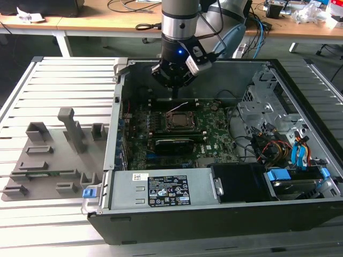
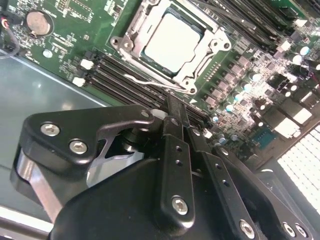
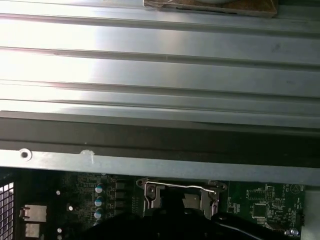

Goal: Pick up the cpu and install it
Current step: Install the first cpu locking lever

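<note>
Although the cpu (image 2: 172, 42) already lies in the socket (image 2: 131, 35), its frame looks unlatched; the gripper (image 1: 174, 80) hovers just behind the socket, its fingers are clenched on nothing.

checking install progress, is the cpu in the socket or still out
In the socket: the cpu lies flat inside the socket's metal frame in the second wrist view, apart from the gripper.

One cpu (image 2: 171, 44), one socket (image 1: 180, 121), one open computer case (image 1: 300, 214), one grey tray (image 1: 37, 166), one claw (image 1: 174, 80)
</note>
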Action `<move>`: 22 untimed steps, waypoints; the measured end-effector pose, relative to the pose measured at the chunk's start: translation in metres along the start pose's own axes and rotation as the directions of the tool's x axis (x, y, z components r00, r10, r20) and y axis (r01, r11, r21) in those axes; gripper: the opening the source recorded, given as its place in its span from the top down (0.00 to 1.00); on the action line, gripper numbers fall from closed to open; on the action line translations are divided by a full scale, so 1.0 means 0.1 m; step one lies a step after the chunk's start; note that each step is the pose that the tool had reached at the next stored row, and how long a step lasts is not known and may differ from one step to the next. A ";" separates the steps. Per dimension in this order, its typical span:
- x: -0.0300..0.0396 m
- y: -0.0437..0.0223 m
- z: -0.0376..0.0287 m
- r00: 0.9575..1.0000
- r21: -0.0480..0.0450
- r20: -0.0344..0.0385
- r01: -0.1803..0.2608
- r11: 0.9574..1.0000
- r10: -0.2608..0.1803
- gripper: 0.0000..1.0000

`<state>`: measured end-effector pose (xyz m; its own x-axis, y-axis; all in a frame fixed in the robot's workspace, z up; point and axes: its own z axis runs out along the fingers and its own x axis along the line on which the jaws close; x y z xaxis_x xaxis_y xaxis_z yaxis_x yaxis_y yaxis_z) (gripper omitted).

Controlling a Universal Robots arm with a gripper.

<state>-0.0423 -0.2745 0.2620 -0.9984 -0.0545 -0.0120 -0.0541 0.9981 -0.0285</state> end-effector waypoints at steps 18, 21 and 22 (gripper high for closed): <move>-0.169 -0.007 0.058 1.000 0.000 0.000 0.000 1.000 0.000 0.89; -0.166 -0.007 0.082 1.000 0.000 0.000 0.000 1.000 0.000 0.89; -0.162 -0.006 0.094 1.000 0.000 0.000 0.000 1.000 0.000 0.89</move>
<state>-0.0260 -0.2744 0.2528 -0.9985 -0.0543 -0.0116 -0.0540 0.9981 -0.0285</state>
